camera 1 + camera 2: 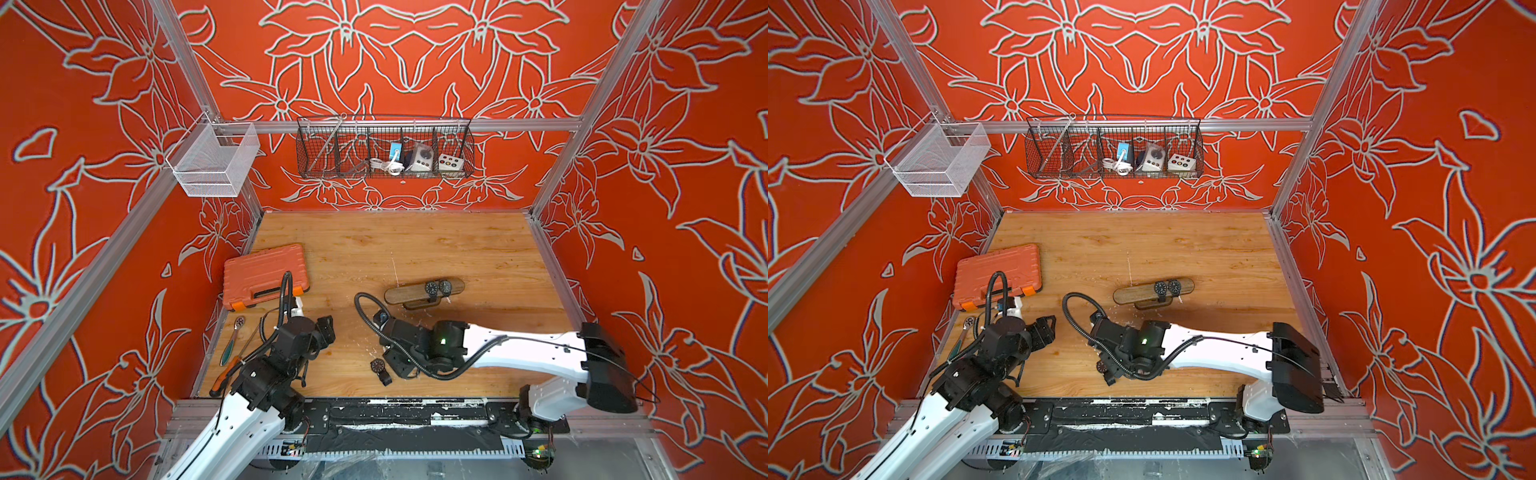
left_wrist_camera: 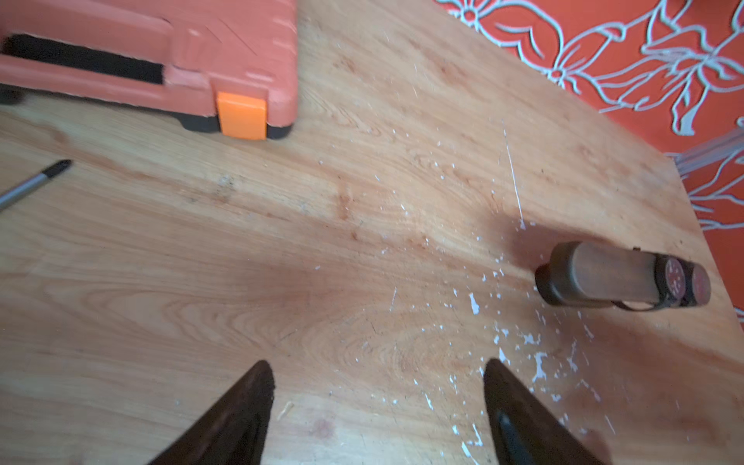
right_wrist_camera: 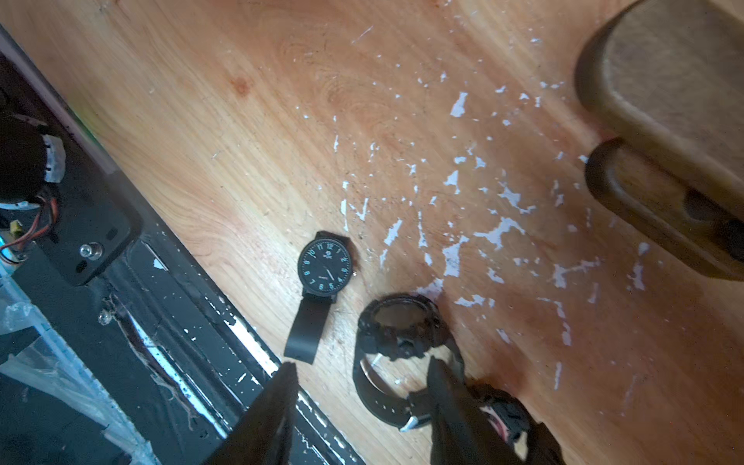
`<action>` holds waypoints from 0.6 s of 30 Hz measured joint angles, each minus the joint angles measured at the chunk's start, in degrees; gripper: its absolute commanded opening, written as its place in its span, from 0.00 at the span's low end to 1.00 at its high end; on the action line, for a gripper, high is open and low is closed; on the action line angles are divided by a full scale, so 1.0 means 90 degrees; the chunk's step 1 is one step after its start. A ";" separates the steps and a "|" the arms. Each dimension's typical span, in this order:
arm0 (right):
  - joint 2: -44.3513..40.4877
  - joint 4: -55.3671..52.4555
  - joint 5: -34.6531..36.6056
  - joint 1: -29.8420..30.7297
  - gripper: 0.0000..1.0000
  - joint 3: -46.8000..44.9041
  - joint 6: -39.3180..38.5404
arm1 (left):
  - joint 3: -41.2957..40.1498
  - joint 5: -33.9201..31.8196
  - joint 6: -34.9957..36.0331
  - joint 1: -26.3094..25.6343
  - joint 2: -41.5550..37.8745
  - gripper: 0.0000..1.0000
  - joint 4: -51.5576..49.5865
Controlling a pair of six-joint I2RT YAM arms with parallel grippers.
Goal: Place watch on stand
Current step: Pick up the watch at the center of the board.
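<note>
Close under my right tool (image 3: 361, 364), jaws apart and empty, a chunky black looped-strap watch (image 3: 402, 326) lies on the wooden counter (image 3: 241, 141) beside a slim black watch (image 3: 324, 267). My left tool (image 2: 378, 370) gapes too. Two black watches (image 1: 432, 286) ring the long brown wooden stand (image 1: 405, 293); three remain, I judge.

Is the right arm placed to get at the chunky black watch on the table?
Likely yes. The right tool hangs open just above the chunky watch, nothing between them. The slim watch lies beside it, apart.

Brown stand (image 1: 405, 293); black watch (image 3: 324, 265); orange case (image 1: 262, 268); red floral walls (image 1: 415, 62).
</note>
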 measured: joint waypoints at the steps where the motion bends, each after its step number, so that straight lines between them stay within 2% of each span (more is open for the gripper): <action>1: -0.0109 -0.0007 0.0019 0.0039 0.53 -0.0044 0.0015 | -0.0070 -0.0073 -0.0012 0.0000 -0.0177 0.66 -0.0058; 13: -0.1239 -0.0512 0.0194 0.0794 0.53 -0.0612 0.0359 | -0.1525 -0.0857 -0.0413 0.0002 -0.2817 0.67 -0.1467; 18: -0.1394 -0.0736 0.0398 0.1474 0.54 -0.0610 0.0622 | -0.2001 -0.1105 -0.0493 0.0000 -0.3730 0.74 -0.1950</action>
